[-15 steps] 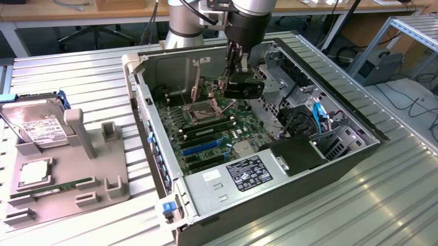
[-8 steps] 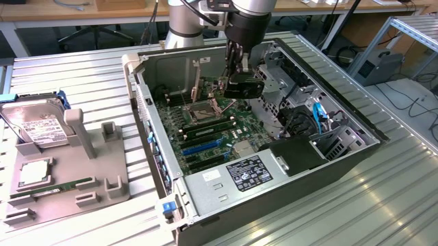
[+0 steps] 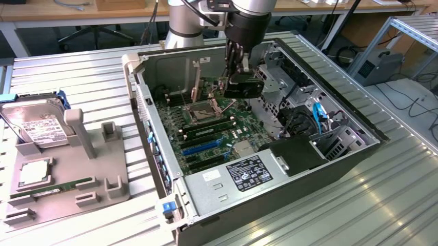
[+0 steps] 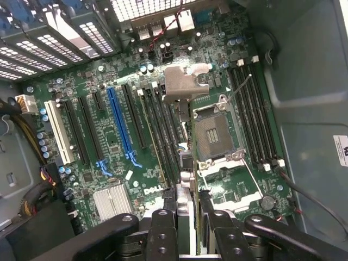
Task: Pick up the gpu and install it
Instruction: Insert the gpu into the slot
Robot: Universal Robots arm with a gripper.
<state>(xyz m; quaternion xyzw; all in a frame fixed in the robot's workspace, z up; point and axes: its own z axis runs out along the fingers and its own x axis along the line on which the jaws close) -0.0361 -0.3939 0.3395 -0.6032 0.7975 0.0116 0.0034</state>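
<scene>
- Your gripper (image 4: 187,217) has its fingers drawn narrow, clamped on the gpu (image 4: 185,84). The card hangs edge-down above the motherboard (image 4: 109,163), inside the open case (image 3: 342,154).
- The card sits over the memory slots (image 4: 163,130), just beside the CPU socket (image 4: 209,133). The long blue slot (image 4: 120,126) is well apart from it, toward the exterior view's lower left.
- Its long axis runs nearly parallel to that slot.
- It is a thin, rigid board with a stamped silver bracket. Below it the green board is crowded with black plastic slots.
</scene>
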